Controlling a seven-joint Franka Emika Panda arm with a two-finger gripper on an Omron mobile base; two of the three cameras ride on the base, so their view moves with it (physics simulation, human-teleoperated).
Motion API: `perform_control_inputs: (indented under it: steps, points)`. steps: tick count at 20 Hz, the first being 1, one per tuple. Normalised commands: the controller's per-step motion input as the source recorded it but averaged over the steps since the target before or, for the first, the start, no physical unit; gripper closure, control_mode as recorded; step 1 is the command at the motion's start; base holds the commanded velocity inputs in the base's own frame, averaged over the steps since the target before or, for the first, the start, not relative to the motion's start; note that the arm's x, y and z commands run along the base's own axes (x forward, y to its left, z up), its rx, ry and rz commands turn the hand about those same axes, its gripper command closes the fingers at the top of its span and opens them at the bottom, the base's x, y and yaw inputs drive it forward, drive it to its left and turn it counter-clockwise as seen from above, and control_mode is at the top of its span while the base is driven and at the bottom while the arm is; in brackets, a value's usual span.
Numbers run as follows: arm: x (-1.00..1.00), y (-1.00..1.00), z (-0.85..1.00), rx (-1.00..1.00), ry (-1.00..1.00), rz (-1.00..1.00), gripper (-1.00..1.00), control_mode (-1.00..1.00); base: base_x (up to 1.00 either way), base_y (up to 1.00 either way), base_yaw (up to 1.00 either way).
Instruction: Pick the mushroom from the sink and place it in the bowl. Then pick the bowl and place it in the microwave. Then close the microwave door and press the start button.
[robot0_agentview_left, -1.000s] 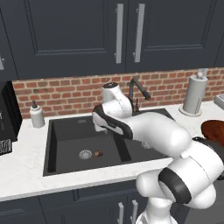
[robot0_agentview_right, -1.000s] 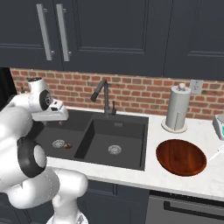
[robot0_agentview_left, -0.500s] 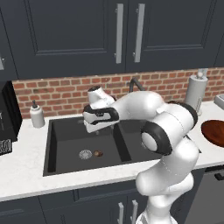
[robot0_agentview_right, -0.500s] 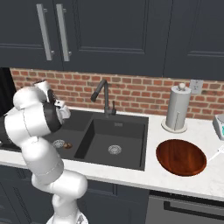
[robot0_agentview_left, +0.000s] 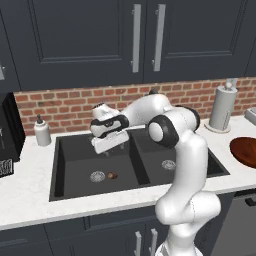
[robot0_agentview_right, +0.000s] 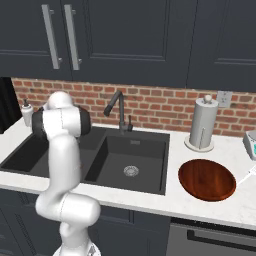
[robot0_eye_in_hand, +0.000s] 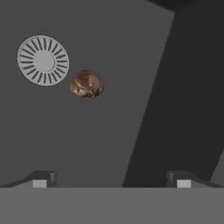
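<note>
Above the left basin: hand (robot0_agentview_left: 106, 150) hung over the sink (robot0_agentview_left: 65, 190), fingers spread wide apart and holding nothing; both fingertips (robot0_eye_in_hand: 40, 178) appeared at the lower edge of the hand view.
Mushroom (robot0_agentview_left: 113, 175): lay on the floor of the left basin, just beside the round silver drain strainer (robot0_agentview_left: 97, 176), on the side toward the divider; in the hand view it sat above and between the spread fingertips, nearer the left one.
Bowl (robot0_agentview_right: 207, 179): rested on the counter (robot0_agentview_right: 150, 202) to the right of the sink, well apart from the mushroom; glossy reddish-brown, upright, nothing in it.
Handling, mushroom: judged light, small and somewhat soft; its lumpy rounded surface could roll or squirt out under a hard squeeze.
Where to take hold: probably across its widest part, low toward the basin floor, fingers straddling it evenly.
Next move, as judged: centring over the mushroom, then descending.
Risk: a fingertip might catch the strainer, given how close the two lie.
Other items: dark gooseneck tap (robot0_agentview_right: 117, 106) behind the sink; paper-towel roll (robot0_agentview_right: 202, 129) behind the bowl.
</note>
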Motion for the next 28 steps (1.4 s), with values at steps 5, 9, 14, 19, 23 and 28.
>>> perform_control_inputs:
  steps: [5, 9, 14, 19, 23, 28]
  points:
    - [0.08, 0.44, -0.56, -0.01, 0.31, 0.00, -1.00, -1.00, 0.00, 0.00, 0.00]
    - [0.46, 0.04, -0.93, -0.10, 0.17, 0.00, -1.00, -1.00, 0.00, 0.00, 0.00]
    - [0.19, 0.00, -0.82, -0.13, 0.05, 0.02, -1.00, -1.00, 0.00, 0.00, 0.00]
    - [0.01, 0.00, -0.45, -0.07, 0.00, 0.00, -1.00, -1.00, 0.00, 0.00, 0.00]
    - [0.09, 0.00, -0.44, -0.02, -0.04, 0.00, -1.00, -1.00, 0.00, 0.00, 0.00]
    - [0.02, -0.03, -0.45, 0.00, -0.16, 0.11, -1.00, -1.00, 0.00, 0.00, 0.00]
